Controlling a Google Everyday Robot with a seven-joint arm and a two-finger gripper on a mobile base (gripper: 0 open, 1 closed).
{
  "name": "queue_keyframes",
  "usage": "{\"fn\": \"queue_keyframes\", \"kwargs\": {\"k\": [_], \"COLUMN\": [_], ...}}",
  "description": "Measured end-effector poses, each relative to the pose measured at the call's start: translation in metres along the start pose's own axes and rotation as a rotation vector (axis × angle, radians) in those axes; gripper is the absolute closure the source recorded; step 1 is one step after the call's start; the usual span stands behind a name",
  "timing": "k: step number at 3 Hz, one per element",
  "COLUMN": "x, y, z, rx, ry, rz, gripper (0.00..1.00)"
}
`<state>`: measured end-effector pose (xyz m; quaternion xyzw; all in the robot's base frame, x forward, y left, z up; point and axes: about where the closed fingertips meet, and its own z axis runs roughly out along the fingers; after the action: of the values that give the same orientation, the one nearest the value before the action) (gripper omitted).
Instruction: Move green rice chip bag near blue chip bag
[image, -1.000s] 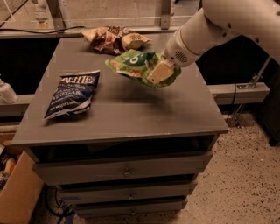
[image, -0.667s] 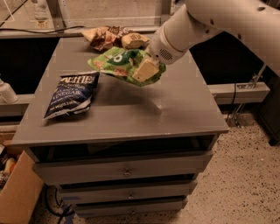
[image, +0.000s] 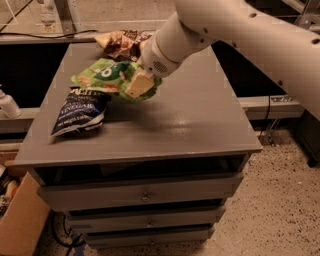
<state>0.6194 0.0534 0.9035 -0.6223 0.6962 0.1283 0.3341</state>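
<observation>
– Green rice chip bag (image: 102, 76): where is it?

– In the gripper (image: 139, 85), at the left of the cabinet top (image: 200, 125). The cream fingers (image: 136, 86) are clamped on the bag's right end, and the bag sticks out to the left from them.

– And the blue chip bag (image: 80, 111)?

– Flat on the top near the left front edge, just below the green one. The green rice chip bag's lower edge overlaps its upper right corner in this view. I cannot tell whether the two touch or the green one hangs a little above.

– What differs from a second ago?

– Then the gripper held the green bag over the middle of the top, well apart from the blue one. It has carried it leftward since, and the gap between the bags is closed. The blue bag has not moved.

– Anything else up there?

– A brown snack bag (image: 121, 44) at the back edge. The white arm (image: 240, 35) reaches in from the upper right and now covers that bag's right part, which showed before. Below the top are the drawers (image: 145, 192).
</observation>
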Motion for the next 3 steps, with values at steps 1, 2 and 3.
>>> {"fn": "queue_keyframes", "kwargs": {"k": [1,2,3], "x": [-0.016,-0.037,-0.065], "y": [0.015,0.027,0.039], "z": [0.027,0.046,0.057], "rx": [-0.043,-0.072,-0.094], "ry": [-0.032,-0.075,-0.142], "rz": [-0.005,-0.009,-0.013], "gripper": [1.0,1.0,1.0]}}
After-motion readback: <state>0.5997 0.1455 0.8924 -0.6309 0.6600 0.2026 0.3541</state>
